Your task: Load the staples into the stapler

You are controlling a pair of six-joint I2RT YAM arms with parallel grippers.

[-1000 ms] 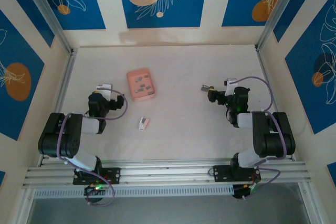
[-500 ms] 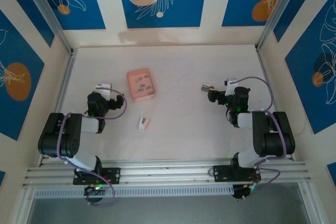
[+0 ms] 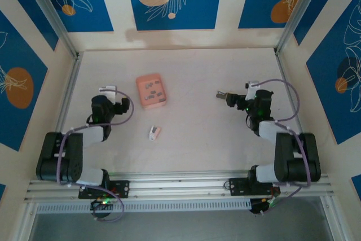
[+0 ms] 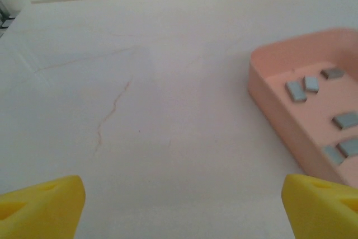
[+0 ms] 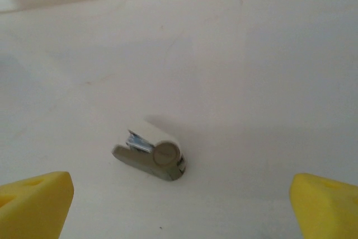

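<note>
Pale table (image 3: 192, 71) bearing pink tray (image 4: 258, 85), stapler (image 3: 154, 133), grey object (image 5: 150, 158)

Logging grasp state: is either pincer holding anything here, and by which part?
Nothing is held: the left pincer and the right pincer both stand open and empty.

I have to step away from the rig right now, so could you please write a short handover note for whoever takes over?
Left gripper: open, empty, over the table beside the pink tray.
Right gripper: open, empty, facing a small grey-and-white object lying on the table.
Staples: loose in the tray.
Stapler: on the table, nearer the arms than the tray, neither gripper touching it.
Done: nothing yet.
Left: pick up a staple strip, open the stapler, load it.
</note>
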